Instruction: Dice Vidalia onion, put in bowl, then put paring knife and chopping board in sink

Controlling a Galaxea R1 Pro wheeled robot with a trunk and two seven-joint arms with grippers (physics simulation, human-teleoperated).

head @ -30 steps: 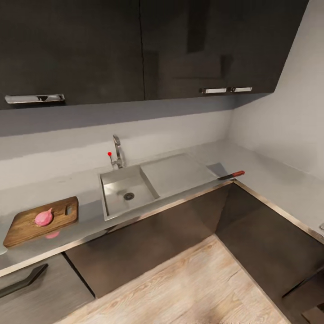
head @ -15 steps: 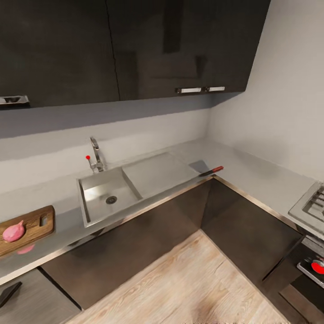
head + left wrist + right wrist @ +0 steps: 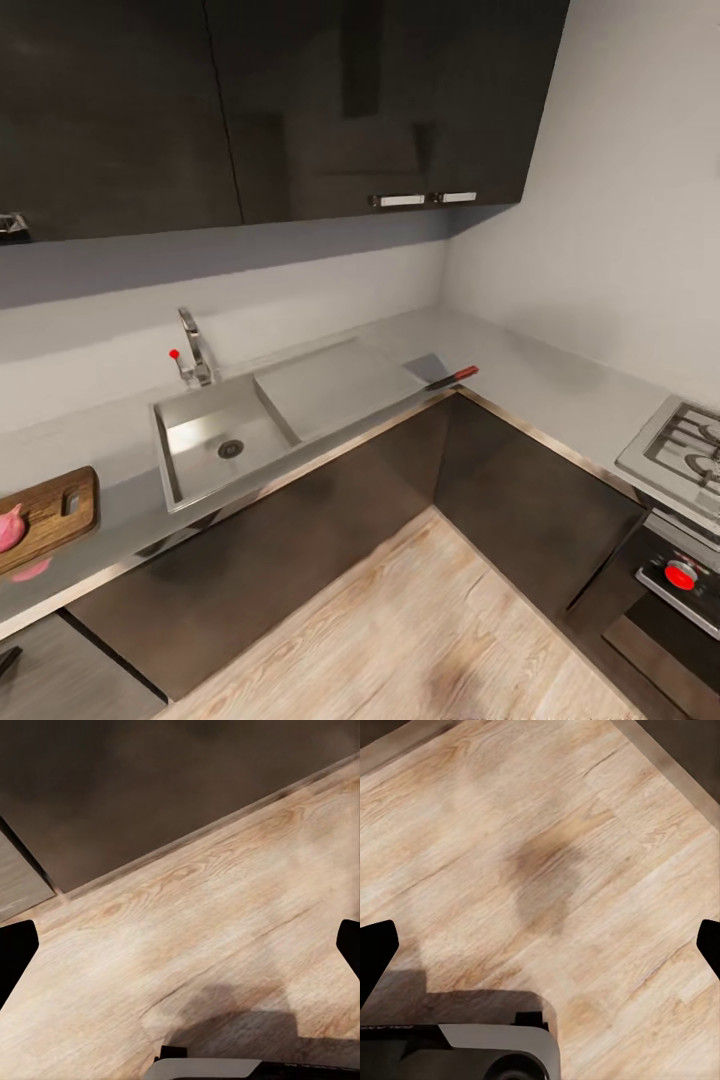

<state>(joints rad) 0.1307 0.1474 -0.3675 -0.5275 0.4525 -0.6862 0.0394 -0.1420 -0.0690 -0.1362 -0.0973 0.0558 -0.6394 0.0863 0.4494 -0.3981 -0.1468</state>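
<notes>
The pinkish Vidalia onion (image 3: 8,528) lies on the dark brown chopping board (image 3: 50,510), at the far left edge of the head view. The board rests on the grey countertop (image 3: 560,385). To its right is the steel sink (image 3: 190,470), with nothing in its basin, a drainboard (image 3: 335,385) and a chrome tap (image 3: 193,347). The paring knife (image 3: 452,378), with a dark blade and red handle, lies at the counter's inner corner. The bowl is out of view. My left gripper (image 3: 180,949) and right gripper (image 3: 540,949) are both open over the wooden floor, holding nothing.
Dark base cabinets (image 3: 330,530) run under the L-shaped counter, with dark wall cabinets (image 3: 300,100) above. A hob (image 3: 680,450) and an oven with a red knob (image 3: 681,574) sit at the right. Wooden floor (image 3: 440,630) fills the inside of the corner.
The head camera has swung to the right: board, onion, sink and knife slid left in the picture, and the hob and oven came further into view. Nothing on the counter has moved.
</notes>
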